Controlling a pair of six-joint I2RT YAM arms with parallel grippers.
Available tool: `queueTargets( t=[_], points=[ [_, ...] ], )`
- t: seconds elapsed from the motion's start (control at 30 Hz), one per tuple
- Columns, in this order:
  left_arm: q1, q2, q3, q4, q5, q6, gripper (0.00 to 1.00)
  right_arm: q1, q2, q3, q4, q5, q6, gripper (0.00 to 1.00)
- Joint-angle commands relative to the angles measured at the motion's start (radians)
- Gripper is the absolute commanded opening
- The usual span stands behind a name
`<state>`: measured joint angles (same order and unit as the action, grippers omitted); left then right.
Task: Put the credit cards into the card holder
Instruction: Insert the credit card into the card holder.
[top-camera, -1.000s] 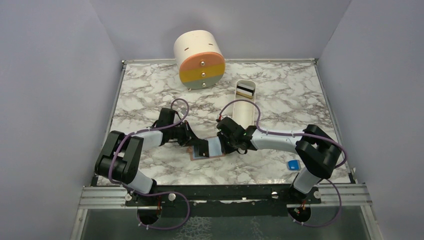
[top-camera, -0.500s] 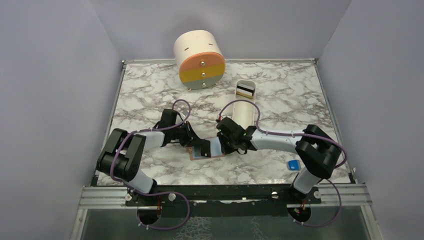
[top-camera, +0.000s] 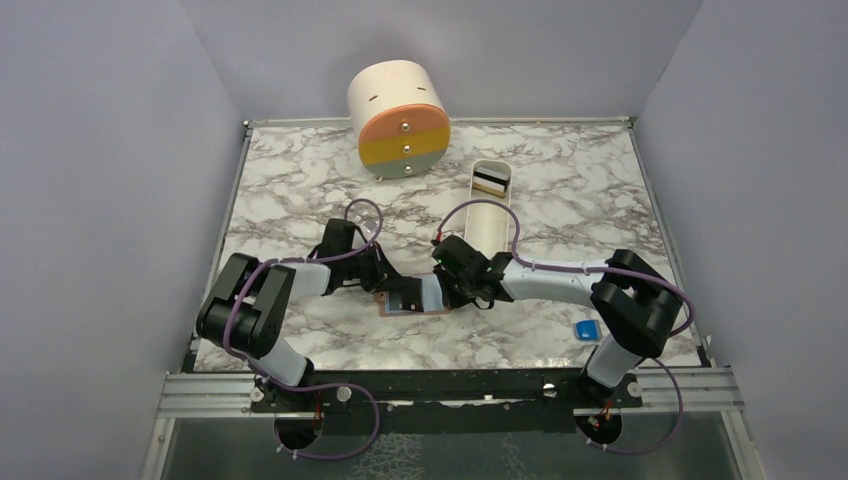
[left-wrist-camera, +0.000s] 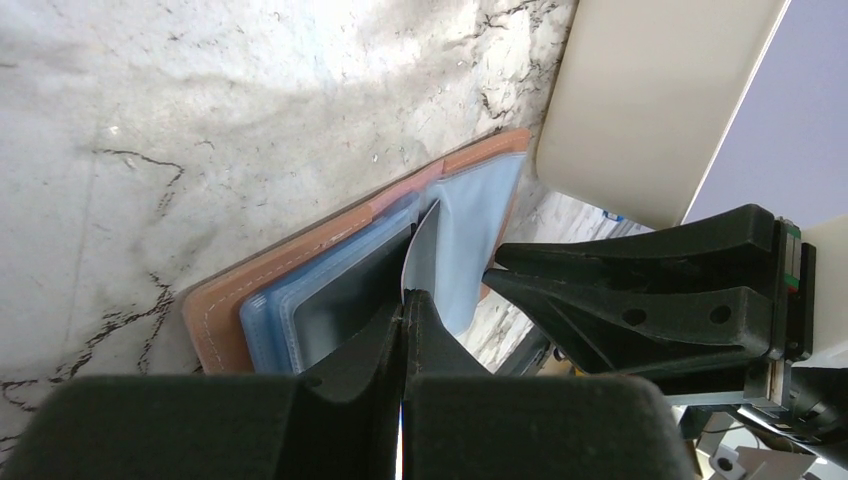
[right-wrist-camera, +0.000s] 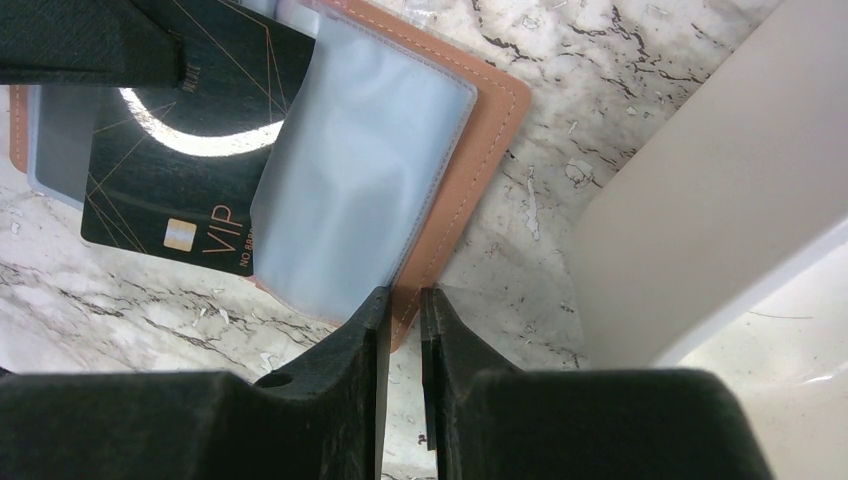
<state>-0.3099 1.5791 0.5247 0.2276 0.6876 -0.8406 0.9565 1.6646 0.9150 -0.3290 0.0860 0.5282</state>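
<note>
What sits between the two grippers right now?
The open card holder lies between left gripper and right gripper, a black credit card partly under its clear sleeve; clearest in the right wrist view.

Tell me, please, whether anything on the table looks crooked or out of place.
The black card sits askew across the open card holder. It is tilted against the holder's edges, and its lower edge hangs out over the marble table. Nothing looks spilled or damaged.

Left fingers (left-wrist-camera: 350, 365) clamped tight, right fingers (right-wrist-camera: 340, 345) nearly closed, tips facing each other.
</note>
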Motion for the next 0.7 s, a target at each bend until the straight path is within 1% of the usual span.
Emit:
queueTargets(
  t=[0.0,0.13,0.4,0.67],
  points=[
    [-0.007,0.005,-0.024,0.001,-0.086,0.015,0.00,0.016,0.019,-0.007,0.029,0.014,0.006,0.17],
    [-0.007,-0.008,-0.034,-0.006,-0.111,0.015,0.00,0.017,0.019,-0.007,0.030,0.008,0.009,0.17],
    [-0.009,-0.043,-0.064,0.036,-0.147,-0.009,0.00,0.019,0.007,-0.020,0.035,0.000,0.022,0.17],
    [-0.007,-0.071,-0.087,0.048,-0.152,-0.009,0.00,0.021,0.005,-0.028,0.041,-0.007,0.034,0.17]
  ],
)
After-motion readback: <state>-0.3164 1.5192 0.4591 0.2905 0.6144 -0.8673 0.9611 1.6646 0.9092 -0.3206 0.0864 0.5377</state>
